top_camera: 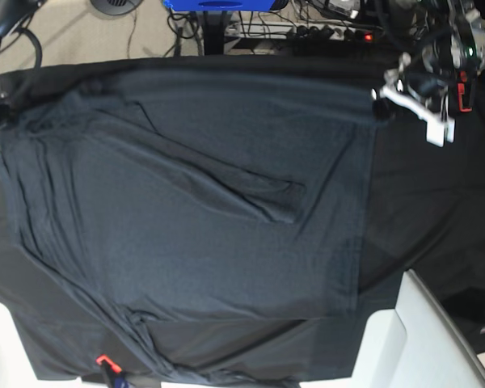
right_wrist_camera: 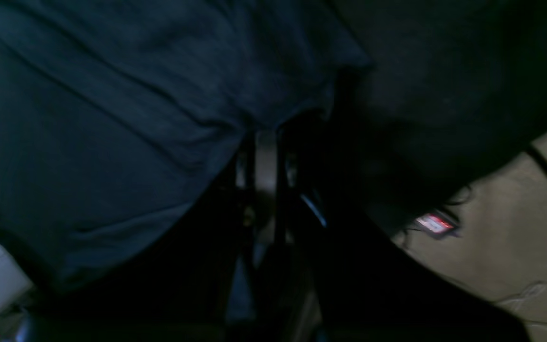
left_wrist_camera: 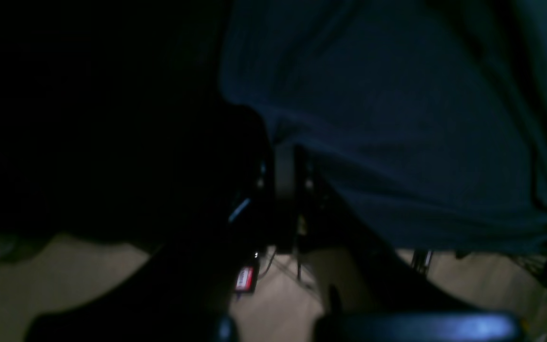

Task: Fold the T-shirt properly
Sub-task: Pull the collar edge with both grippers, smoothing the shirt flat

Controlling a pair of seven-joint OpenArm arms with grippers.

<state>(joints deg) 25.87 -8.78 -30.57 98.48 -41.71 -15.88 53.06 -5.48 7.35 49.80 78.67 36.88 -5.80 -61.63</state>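
T-shirt [top_camera: 194, 202]: spread over black tablecloth [top_camera: 436, 202] on the surface, creased, far edge lifted. Left end effector [top_camera: 385, 90]: clamped on shirt's far corner. Right end effector [right_wrist_camera: 264, 142]: clamped on shirt's opposite far corner.

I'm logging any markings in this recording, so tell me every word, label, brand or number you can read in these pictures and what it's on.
None can be read.
Red-and-white label on the floor, left wrist view: too blurred.
The like label in the right wrist view: too blurred.
T-shirt: no print or tag shows.
Tablecloth: no markings show.
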